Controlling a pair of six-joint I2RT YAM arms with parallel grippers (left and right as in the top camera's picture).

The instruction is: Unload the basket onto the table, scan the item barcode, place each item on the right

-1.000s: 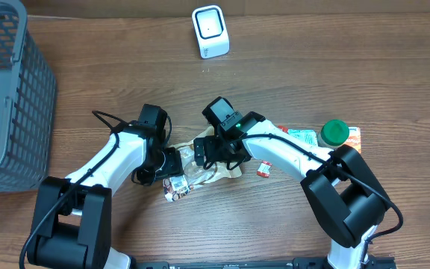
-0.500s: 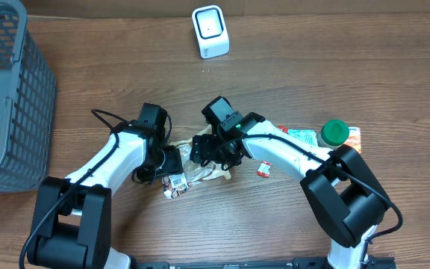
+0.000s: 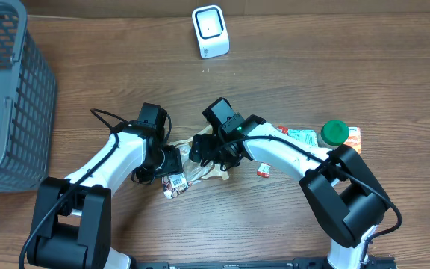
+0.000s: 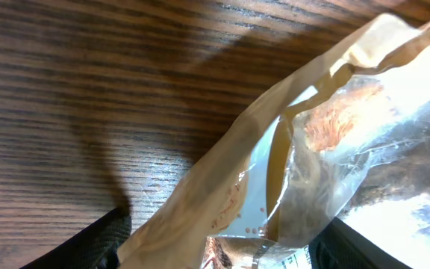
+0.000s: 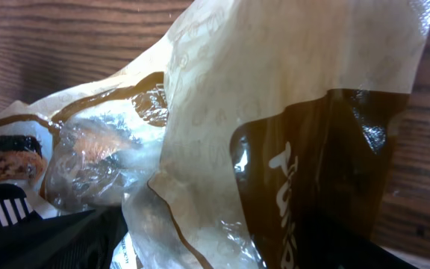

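The item is a crinkly tan and clear snack bag lying on the table between both arms. A white label sticks out at its lower left end. My left gripper is part open around the bag's left part; the bag fills the gap between its black fingers. My right gripper is open around the bag's right part, and the brown-printed film lies between its fingers. The white scanner stands at the far edge, well away from the bag.
A grey mesh basket fills the left side. A green-capped bottle, a flat packet and a small red item lie by my right arm.
My right gripper has moved slightly left and closed partway around the bag, bunching its right end inward. The left arm has stayed in place.
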